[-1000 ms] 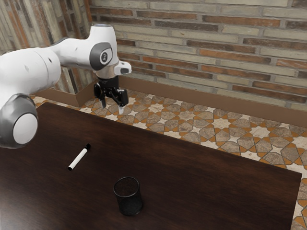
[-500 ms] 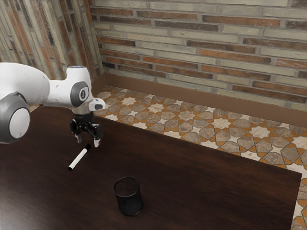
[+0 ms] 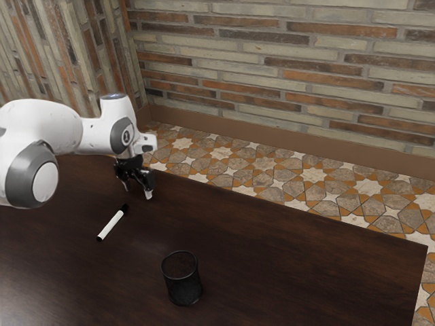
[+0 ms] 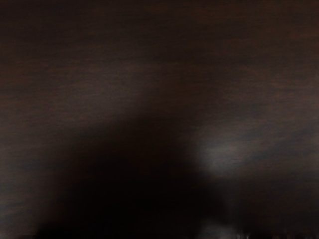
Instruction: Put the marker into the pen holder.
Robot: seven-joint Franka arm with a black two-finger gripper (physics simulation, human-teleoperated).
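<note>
Misalignment looked like the likeliest trouble: the open jaws stood off to the one o'clock side of the marker (image 3: 112, 223), not over its middle, so a straight drop from that spot would probably have met bare worktop (image 3: 272, 272) or at best caught the marker's dark end (image 3: 124, 207). A pinch so near one end could have let the barrel swing or droop, and that would have made the narrow mouth of the pen holder (image 3: 181, 279) hard to hit. If the jaws had come down unturned to the barrel, one fingertip might have pressed on it and rolled it away. Later, too low a carry could have knocked the light-looking holder over.

By the exterior view's clock face, the marker lay flat on the worktop toward seven o'clock from the jaws, near them yet apart, its length running from one o'clock to seven. The two fingers stood spread, with nothing gripped. The holder stood upright toward four o'clock from the marker. In the wrist view, dark wood and a deep shadow (image 4: 144, 189) lay under the hand; how high the jaws hung above the wood could not be told for certain.
</note>
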